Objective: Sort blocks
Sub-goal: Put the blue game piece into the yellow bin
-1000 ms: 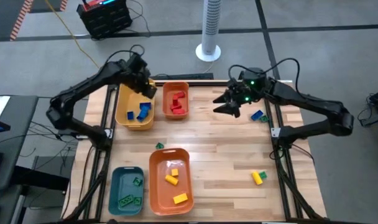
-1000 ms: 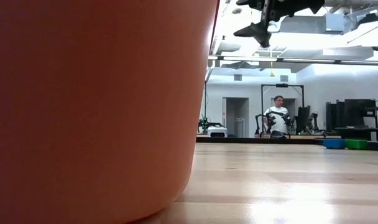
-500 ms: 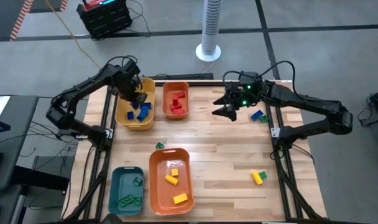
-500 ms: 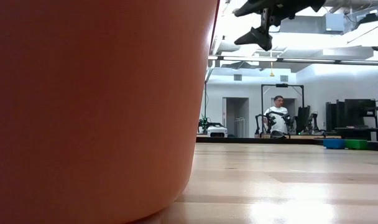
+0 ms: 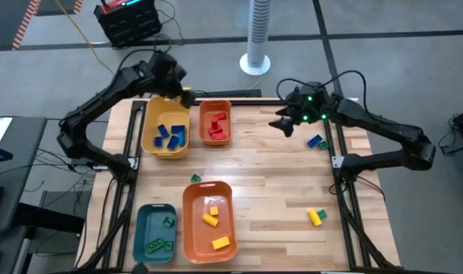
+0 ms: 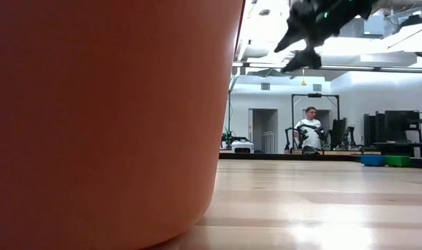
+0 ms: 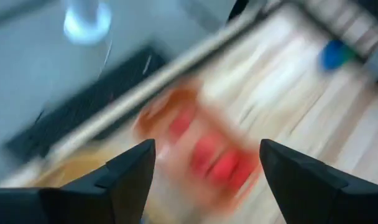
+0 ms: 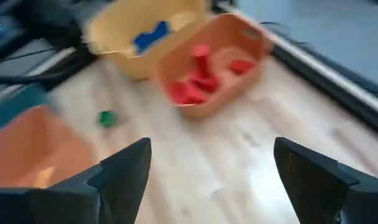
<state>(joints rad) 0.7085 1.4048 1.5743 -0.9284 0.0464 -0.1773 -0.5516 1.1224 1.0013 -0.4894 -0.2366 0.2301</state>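
Observation:
My left gripper (image 5: 183, 94) hangs open over the far rim of the yellow bin (image 5: 149, 125), which holds blue blocks (image 5: 170, 136); nothing is between its fingers (image 7: 204, 174). Red blocks (image 5: 217, 125) lie in the small orange bin (image 5: 215, 105). My right gripper (image 5: 282, 125) is open and empty (image 8: 207, 180), in the air over the table's far right. A blue-and-green block (image 5: 317, 141) lies on the table beside it. A yellow-and-green block (image 5: 316, 217) and a green block (image 5: 195, 179) lie loose on the table.
At the near edge stand a large orange bin (image 5: 192, 228) with yellow blocks (image 5: 210, 219) and a teal bin (image 5: 142, 228) with green blocks (image 5: 159, 245). The orange bin's wall (image 6: 93, 104) fills the low view's left. A person (image 6: 310, 128) sits far behind the table.
My left gripper has risen out of the yellow bin and drawn back toward the table's far edge; the blue blocks it covered now show in the bin. My right gripper has swung and tipped in the air over the table's far right, staying open.

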